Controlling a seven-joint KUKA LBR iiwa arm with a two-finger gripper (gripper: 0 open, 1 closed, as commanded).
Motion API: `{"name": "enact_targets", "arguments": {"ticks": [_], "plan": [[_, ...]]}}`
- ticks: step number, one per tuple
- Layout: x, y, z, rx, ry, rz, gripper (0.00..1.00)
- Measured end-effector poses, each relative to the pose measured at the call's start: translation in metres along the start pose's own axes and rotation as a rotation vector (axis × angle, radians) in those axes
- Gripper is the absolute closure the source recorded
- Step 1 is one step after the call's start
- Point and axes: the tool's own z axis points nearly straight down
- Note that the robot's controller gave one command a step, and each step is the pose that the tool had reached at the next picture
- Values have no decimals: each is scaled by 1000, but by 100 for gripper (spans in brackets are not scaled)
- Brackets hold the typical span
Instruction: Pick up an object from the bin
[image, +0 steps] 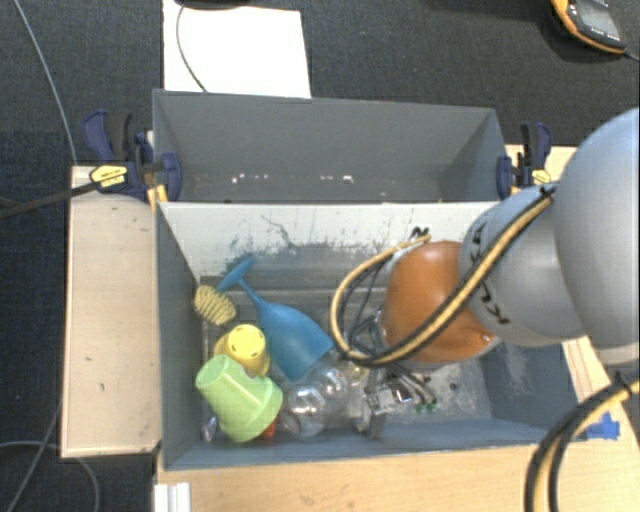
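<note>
Bin (178, 340): grey sheet metal, matt; back wall scuffed and scratched pale, floor speckled.
Wine glass: blue plastic, smooth, slight sheen.
Yellow cup (245, 345): plastic, smooth, dull.
Green cup (238, 398): pale plastic, smooth, matt.
Clear piece (315, 398): transparent plastic, glossy, with bright glints.
Brush (210, 303): tan, ridged, rough-looking; material cannot be told.
Wrist cover (430, 300): orange, smooth, glossy.
Arm (580, 240): grey casing, smooth, satin finish.
Cable (348, 290): yellow-and-black sheath, finely patterned, matt.
</note>
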Motion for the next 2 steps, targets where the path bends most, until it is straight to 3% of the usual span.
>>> {"name": "enact_targets", "arguments": {"ticks": [1,2], "plan": [[-9,23,-2,-5,-7,-397,100],[-9,23,-2,-5,-7,-398,100]]}}
